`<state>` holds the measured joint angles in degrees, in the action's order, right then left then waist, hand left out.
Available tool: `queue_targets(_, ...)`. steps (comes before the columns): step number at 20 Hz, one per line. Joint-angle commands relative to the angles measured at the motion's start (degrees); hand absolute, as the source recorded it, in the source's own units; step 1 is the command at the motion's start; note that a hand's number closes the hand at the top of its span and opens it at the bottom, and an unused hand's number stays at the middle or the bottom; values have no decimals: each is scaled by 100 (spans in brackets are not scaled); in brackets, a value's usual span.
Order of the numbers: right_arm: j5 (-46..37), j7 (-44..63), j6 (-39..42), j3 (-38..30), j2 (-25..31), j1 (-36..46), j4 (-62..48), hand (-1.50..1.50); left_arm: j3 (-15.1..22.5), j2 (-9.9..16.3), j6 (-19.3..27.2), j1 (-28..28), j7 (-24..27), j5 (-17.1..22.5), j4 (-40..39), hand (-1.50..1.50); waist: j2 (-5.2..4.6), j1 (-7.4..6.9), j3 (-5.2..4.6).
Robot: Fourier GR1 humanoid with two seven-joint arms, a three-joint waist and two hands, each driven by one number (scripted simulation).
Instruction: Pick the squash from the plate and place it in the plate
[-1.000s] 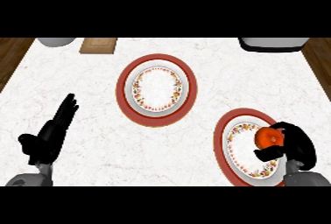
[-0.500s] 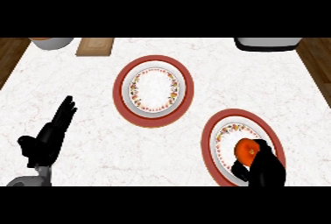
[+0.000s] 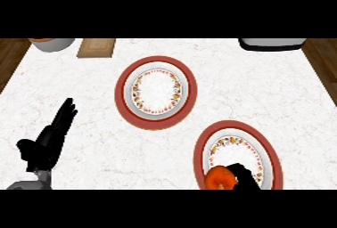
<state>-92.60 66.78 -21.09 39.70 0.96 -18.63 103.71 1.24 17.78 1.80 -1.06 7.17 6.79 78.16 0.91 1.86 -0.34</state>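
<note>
Since the frame half a second back, squash (image 3: 219, 178) and right robot hand (image 3: 242, 179) sit lower in view, now at the bottom edge; the near plate also appears shifted slightly down and left. Left robot hand looks unchanged.

Nearest: right robot hand, only partly visible at the lower edge, black fingers curled around the right side of the squash, clamped on it. Squash is orange-red, just left of those fingers, over the near rim of the near plate (image 3: 263, 142). Can't tell whether it's resting on the plate or lifted off it.

Near plate: red rim, white centre with a floral band, extending up and away from the right robot hand.

Left robot hand (image 3: 47, 142): far to the left of the right one, open, fingers straight and pointing away, thumb out to the side. Resting over bare tabletop (image 3: 79, 116), holding nothing, well apart from both plates.

Farther out: second plate (image 3: 156, 63), same pattern, beyond and left of the right robot hand, nothing on it.

Far edge of the white marbled tabletop: grey bowl (image 3: 51, 43) at far left, wooden board (image 3: 96, 47) just right of it, dark-and-white item (image 3: 271, 43) at far right, cropped.
</note>
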Motion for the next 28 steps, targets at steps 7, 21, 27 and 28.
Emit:
queue_targets(7,-2408,1777,1037,1322,-85,458,1176,150,-42,-28,-14,-115,43,-12,-134,0,-50,-4,6)
queue_targets(21,-1634,1346,1279,867,-58,1455,884,150,81,-105,-150,-231,38,-14,-123,0,-159,-340,35)
queue_targets(27,-912,1270,1066,357,-66,2076,498,150,105,-73,-151,-504,-49,-53,-7,0,-210,-487,54)
queue_targets(28,-810,1243,1018,322,-69,2335,356,150,130,-142,-219,-400,118,-22,-121,0,-226,-550,40)
